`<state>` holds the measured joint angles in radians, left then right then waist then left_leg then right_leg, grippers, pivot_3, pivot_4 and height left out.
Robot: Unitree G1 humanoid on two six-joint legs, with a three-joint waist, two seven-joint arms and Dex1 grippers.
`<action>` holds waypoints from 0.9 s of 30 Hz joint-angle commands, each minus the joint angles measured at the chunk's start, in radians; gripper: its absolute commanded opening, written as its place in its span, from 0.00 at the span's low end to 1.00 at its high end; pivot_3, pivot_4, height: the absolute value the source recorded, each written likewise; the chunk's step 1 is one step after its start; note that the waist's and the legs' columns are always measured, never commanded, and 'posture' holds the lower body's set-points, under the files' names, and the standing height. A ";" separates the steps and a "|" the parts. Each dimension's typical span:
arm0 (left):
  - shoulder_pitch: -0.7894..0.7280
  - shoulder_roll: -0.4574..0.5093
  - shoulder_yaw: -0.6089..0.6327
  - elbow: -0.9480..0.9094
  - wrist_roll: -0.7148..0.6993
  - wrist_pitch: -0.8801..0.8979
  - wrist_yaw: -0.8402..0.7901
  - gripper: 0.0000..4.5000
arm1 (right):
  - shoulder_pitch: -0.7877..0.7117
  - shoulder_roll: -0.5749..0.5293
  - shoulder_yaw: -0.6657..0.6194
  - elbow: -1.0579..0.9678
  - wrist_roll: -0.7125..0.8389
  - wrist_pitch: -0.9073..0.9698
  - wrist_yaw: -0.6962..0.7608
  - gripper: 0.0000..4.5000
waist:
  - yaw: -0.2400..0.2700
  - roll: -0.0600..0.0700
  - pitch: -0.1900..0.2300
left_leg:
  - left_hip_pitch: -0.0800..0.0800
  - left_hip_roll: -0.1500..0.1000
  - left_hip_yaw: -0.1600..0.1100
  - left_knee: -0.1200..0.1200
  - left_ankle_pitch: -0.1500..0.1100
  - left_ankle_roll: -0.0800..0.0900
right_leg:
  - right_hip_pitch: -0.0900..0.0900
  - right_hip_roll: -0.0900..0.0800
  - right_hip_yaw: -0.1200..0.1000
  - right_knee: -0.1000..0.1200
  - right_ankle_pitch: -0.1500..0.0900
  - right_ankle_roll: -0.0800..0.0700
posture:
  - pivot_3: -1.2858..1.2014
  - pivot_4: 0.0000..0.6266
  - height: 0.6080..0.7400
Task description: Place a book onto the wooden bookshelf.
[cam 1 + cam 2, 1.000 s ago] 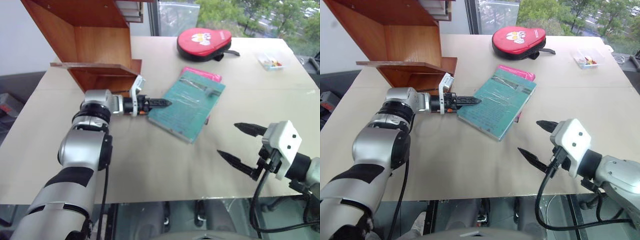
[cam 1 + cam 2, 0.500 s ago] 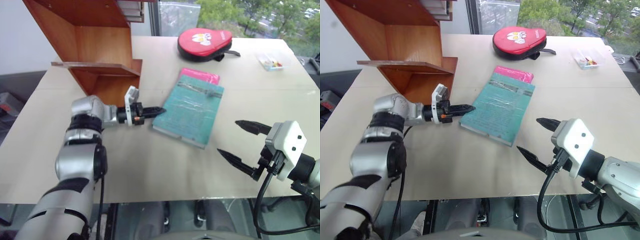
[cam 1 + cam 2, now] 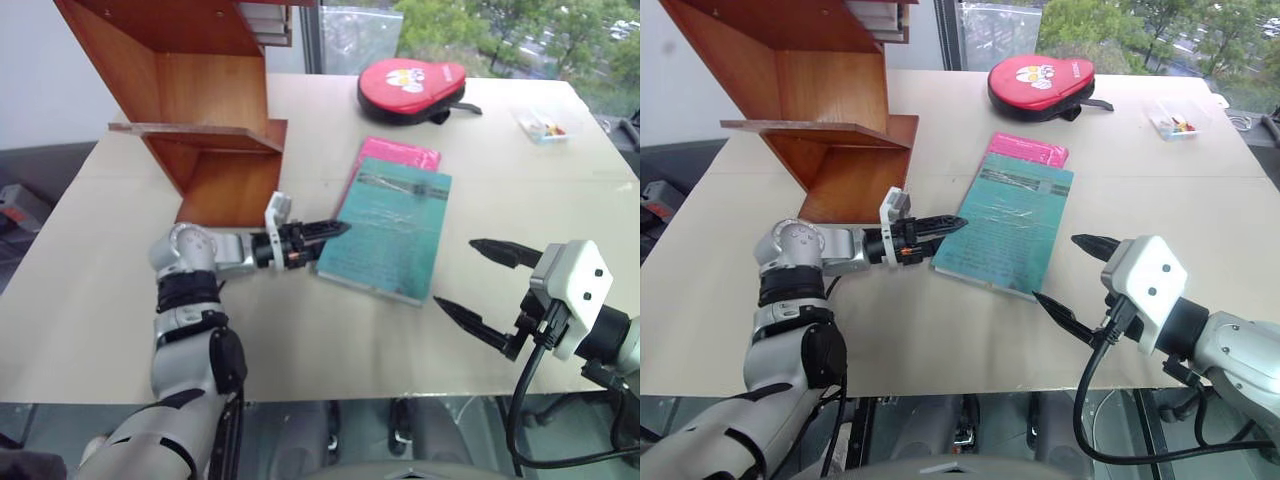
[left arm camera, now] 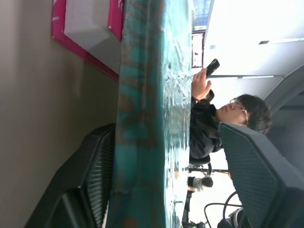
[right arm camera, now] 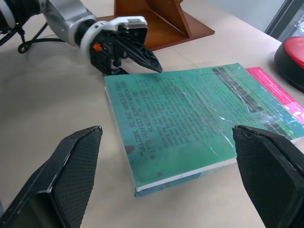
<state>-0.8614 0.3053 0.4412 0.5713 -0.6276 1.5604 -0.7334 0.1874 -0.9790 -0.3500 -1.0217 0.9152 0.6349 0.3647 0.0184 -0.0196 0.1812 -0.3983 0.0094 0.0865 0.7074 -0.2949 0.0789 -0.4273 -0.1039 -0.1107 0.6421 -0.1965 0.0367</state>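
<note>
Right eye view: the book (image 3: 1012, 226) is seen flat on the worktop (image 3: 940, 330), at three o'clock of the released left pincer (image 3: 945, 224); the right pincer (image 3: 1068, 280) is spread empty.

Beige table (image 3: 300, 330), window (image 3: 480, 30) onto green trees, white wall (image 3: 40, 80)
</note>
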 commanded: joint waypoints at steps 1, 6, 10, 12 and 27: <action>-0.085 -0.022 -0.088 0.151 0.027 -0.133 -0.060 0.79 | 0.033 -0.033 -0.053 -0.026 0.030 -0.021 -0.022 1.00 | 0.005 0.000 0.000 | 0.000 0.000 0.000 0.000 0.000 0.000 | 0.000 0.000 -0.001 0.000 0.000 0.000 | 0.52 0.24 1.00; -0.152 -0.028 -0.156 0.288 0.029 -0.189 -0.166 0.42 | 0.184 -0.084 -0.111 -0.026 0.052 -0.115 -0.065 1.00 | 0.007 0.000 0.000 | 0.000 0.000 0.000 0.000 0.000 0.000 | 0.000 0.000 -0.002 -0.001 0.000 0.000 | 0.52 0.24 1.00; -0.173 -0.011 -0.188 0.315 0.020 -0.165 -0.220 0.02 | 0.322 -0.097 -0.136 -0.026 0.049 -0.224 -0.119 1.00 | 0.007 0.000 0.000 | 0.000 0.000 0.000 0.000 0.000 0.000 | 0.000 0.000 -0.002 -0.001 -0.002 0.003 | 0.52 0.24 1.00; -0.192 0.012 -0.185 0.316 0.007 -0.145 -0.243 0.01 | 0.327 -0.102 -0.146 -0.026 0.066 -0.245 -0.171 1.00 | 0.003 -0.001 0.000 | 0.000 0.000 0.001 0.000 0.000 0.000 | 0.000 0.000 -0.001 0.000 -0.002 0.003 | 0.52 0.24 1.00; 0.130 0.203 -0.328 -0.836 0.066 -0.850 -0.403 0.01 | -0.009 -0.074 -0.141 0.109 0.212 -0.206 -0.144 1.00 | 0.005 -0.001 0.000 | -0.001 0.001 0.000 0.002 0.000 0.000 | 0.001 -0.004 0.003 -0.002 0.001 -0.001 | 0.52 0.24 1.00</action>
<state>-0.7051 0.4903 0.1293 -0.1690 -0.6247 0.9172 -1.1023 0.1980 -1.0572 -0.4540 -0.9259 1.1120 0.4298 0.1973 0.0238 -0.0203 0.1812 -0.3993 0.0104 0.0860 0.7094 -0.2951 0.0786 -0.4265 -0.1061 -0.1081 0.6401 -0.1957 0.0351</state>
